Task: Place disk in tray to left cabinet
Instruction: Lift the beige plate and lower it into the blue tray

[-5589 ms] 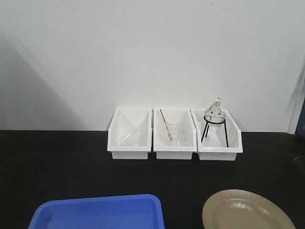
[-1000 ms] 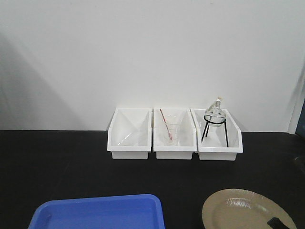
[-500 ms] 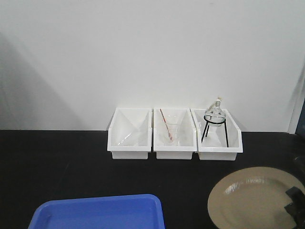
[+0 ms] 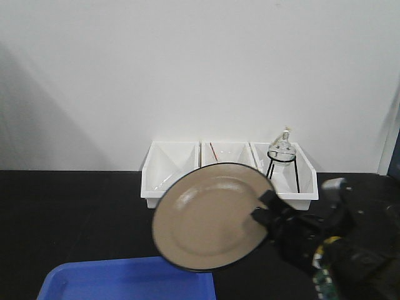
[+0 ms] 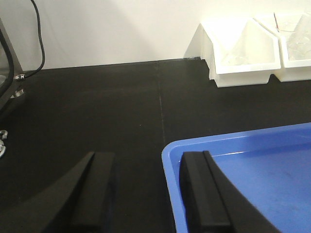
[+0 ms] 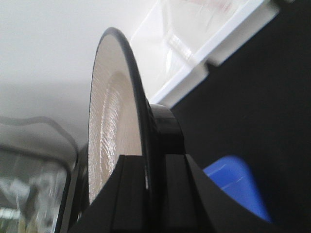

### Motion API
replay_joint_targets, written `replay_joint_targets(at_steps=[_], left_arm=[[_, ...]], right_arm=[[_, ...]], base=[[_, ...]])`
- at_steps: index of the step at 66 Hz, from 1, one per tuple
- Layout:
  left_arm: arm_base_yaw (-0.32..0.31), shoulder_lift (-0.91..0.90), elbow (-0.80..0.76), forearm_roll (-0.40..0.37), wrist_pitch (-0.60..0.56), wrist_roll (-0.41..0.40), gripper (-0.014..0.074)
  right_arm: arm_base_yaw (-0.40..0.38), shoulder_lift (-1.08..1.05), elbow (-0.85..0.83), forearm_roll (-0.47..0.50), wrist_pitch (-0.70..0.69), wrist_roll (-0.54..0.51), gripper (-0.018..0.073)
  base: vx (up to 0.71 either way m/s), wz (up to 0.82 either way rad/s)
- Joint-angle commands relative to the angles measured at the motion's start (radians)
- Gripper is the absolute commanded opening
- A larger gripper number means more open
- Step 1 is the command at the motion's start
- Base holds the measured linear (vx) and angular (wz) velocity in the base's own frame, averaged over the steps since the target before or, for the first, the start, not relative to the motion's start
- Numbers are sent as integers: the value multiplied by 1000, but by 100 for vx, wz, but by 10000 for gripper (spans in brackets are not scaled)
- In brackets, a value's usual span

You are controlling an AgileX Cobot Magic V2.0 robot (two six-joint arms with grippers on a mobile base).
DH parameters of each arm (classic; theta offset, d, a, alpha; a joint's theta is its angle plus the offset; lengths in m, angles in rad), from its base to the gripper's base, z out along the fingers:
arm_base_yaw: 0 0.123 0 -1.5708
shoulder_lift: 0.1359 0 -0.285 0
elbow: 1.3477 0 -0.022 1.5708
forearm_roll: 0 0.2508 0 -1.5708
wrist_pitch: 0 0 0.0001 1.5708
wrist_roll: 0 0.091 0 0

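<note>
Right claw (image 4: 262, 209) is clamped on the disk (image 4: 206, 215) by its rim, holding it tilted with the tray (image 4: 125, 281) down to its left, left claw (image 5: 148, 189) gapes empty, so pickup's done, tray drop and cabinet trip aren't yet.

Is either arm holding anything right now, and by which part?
The right end effector pinches the disk at its rim. The left end effector is open, holding nothing.

Right fingers (image 6: 130, 194) pinched tight; left fingers (image 5: 92, 189) apart
</note>
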State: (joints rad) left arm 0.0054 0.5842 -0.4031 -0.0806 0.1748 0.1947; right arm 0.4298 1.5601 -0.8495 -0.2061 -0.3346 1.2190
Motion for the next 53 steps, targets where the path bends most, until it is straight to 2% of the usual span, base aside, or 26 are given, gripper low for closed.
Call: replay_joint_targets(at_steps=[1, 11, 22, 34, 43, 53], left_arm=[[1, 7, -35, -9, -78, -6, 440], [1, 7, -35, -9, -77, -6, 440], [1, 7, -35, -9, -71, -6, 440], [1, 7, -35, -9, -64, -6, 440], [1, 7, -35, -9, -56, -6, 440], [1, 7, -35, -9, -53, -6, 440]], right_arm=[[76, 44, -107, -5, -134, 21, -4], [181, 164, -149, -4, -144, 21, -4], [258, 264, -149, -4, -155, 21, -4], [269, 344, -149, -4, -145, 21, 5], [269, 379, -149, -4, -96, 16, 50], [267, 383, -149, -1, 48, -95, 149]], base=[[0, 0], [0, 0], [0, 0], [0, 0], [0, 0], [0, 0]])
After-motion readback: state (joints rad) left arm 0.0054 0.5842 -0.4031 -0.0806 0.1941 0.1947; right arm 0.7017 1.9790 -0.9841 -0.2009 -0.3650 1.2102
